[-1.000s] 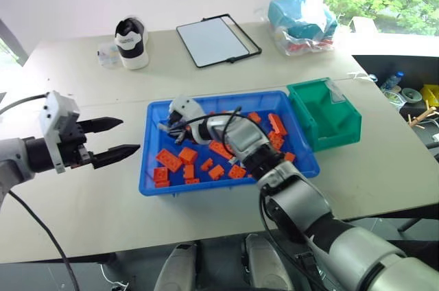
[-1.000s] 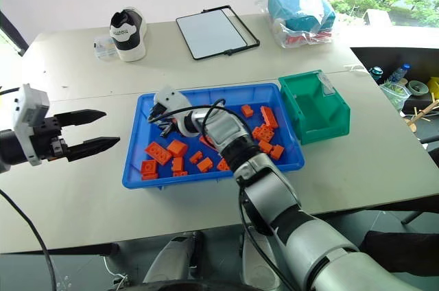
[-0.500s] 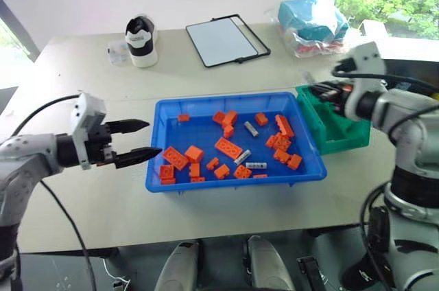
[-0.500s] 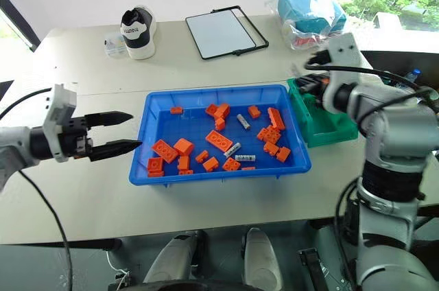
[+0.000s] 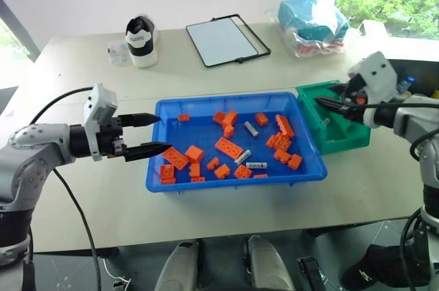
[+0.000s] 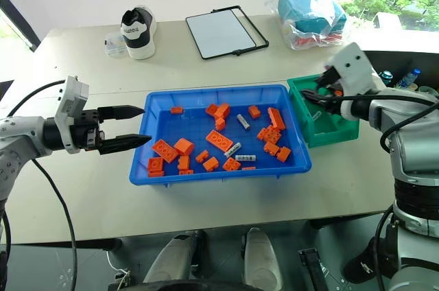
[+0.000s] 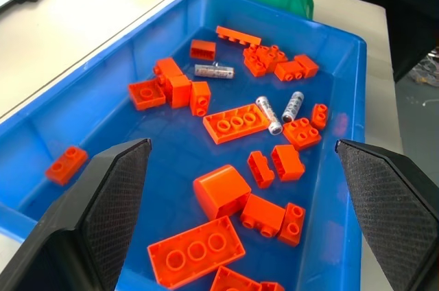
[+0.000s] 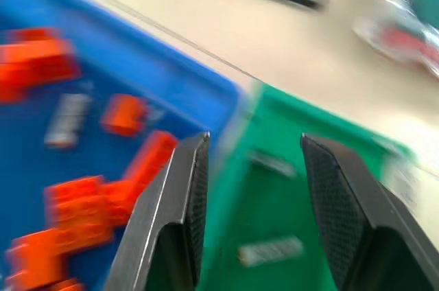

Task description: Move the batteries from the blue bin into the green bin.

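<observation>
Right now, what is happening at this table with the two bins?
A robot is sorting batteries out of the blue bin into the green bin. Its right tool hangs open over the green bin, where a battery lies inside. Three batteries remain among the orange bricks in the blue bin. The left tool waits open at the blue bin's left edge, holding nothing.

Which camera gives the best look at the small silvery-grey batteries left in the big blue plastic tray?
The left wrist view: three silvery-grey batteries lie large and unobstructed among orange bricks in the blue tray. Both eye views show them small. The right wrist view shows one as a blur.
</observation>
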